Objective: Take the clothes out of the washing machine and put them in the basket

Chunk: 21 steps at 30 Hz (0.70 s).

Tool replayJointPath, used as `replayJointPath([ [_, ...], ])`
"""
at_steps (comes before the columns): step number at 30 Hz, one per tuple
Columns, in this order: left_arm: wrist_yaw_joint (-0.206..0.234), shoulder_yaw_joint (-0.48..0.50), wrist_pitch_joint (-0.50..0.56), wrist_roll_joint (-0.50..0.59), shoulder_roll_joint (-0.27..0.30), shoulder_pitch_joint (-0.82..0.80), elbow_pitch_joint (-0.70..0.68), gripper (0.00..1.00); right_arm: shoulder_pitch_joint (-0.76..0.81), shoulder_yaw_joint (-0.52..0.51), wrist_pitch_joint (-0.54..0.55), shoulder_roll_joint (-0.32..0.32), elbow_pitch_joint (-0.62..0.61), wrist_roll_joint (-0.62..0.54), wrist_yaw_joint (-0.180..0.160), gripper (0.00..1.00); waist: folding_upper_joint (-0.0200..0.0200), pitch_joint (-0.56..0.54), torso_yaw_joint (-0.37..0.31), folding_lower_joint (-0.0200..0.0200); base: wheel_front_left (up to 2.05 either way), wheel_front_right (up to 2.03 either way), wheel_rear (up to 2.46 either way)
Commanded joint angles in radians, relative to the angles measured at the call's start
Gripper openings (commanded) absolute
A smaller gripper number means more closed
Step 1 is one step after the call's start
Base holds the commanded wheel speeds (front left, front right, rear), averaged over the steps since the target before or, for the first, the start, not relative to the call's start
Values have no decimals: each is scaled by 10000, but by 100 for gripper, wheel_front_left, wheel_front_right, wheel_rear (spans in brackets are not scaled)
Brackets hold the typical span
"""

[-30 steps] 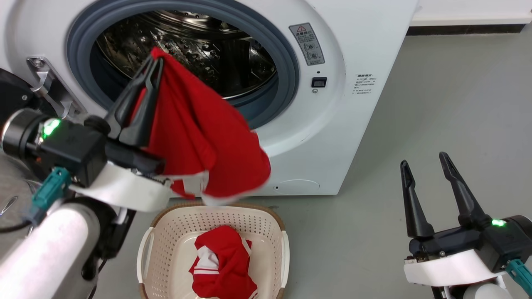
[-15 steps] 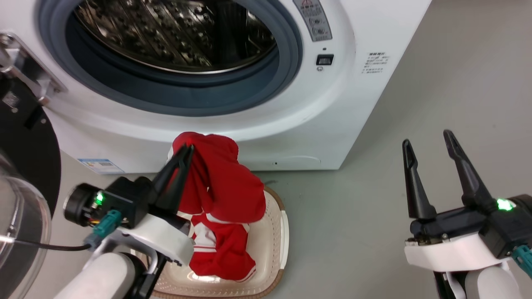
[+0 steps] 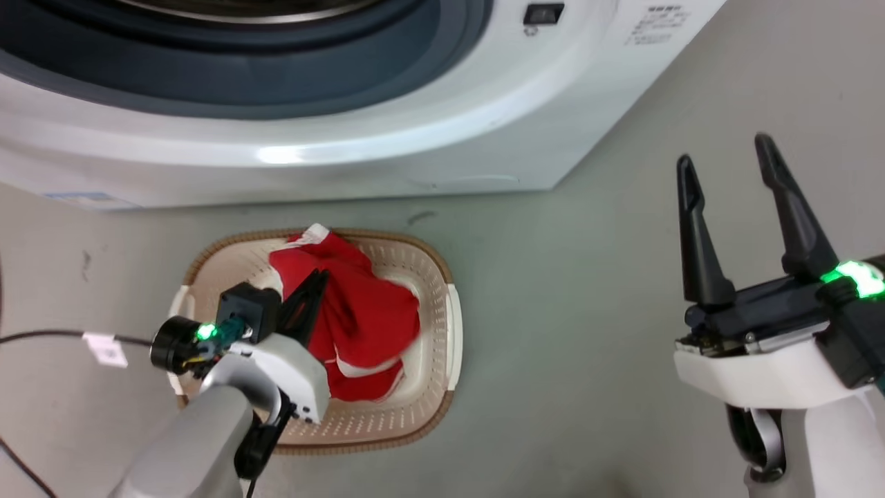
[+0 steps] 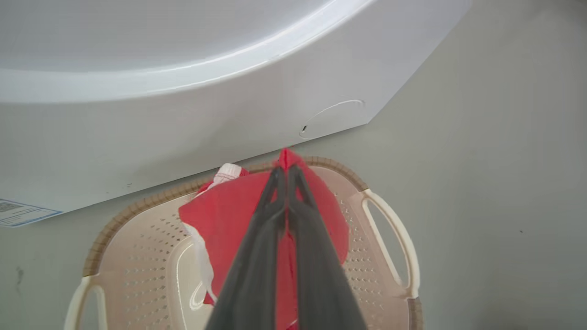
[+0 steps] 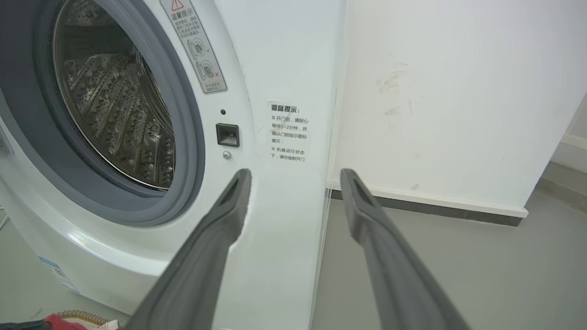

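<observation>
The cream basket stands on the floor just in front of the washing machine. Red clothes with white trim lie piled in it. My left gripper reaches down into the basket, shut on a fold of the top red garment. In the left wrist view the gripper pinches the red cloth above the basket's brown rim. My right gripper hovers open to the right, holding nothing. In its wrist view the right gripper faces the washing machine's front beside the steel drum.
A dark cable with a white tag runs over the grey floor left of the basket. A white wall with a dark skirting stands to the right of the machine. Open floor lies between basket and right gripper.
The head camera has tilted downward. My left gripper has carried the red garment from the drum's mouth down into the basket, onto the other garment. The right gripper stays open.
</observation>
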Motion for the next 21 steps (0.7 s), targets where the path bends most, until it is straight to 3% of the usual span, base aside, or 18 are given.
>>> replayJointPath([
  [1,-194,-69,-68,112,-172,-490,711,0,-325,0,-16,14,-97,55,-11,100,0,925,-322,-1,0,0,0],
  [13,-1134,-977,143,878,-1519,-3368,5924,0,-1316,-354,-17,16,-490,368,-11,100,0,3360,-763,-1,0,0,0],
  [21,-1376,-1439,333,1200,-2165,-4448,7767,0,-1632,-573,-17,16,-584,514,-11,100,0,4128,-883,-1,0,0,0],
])
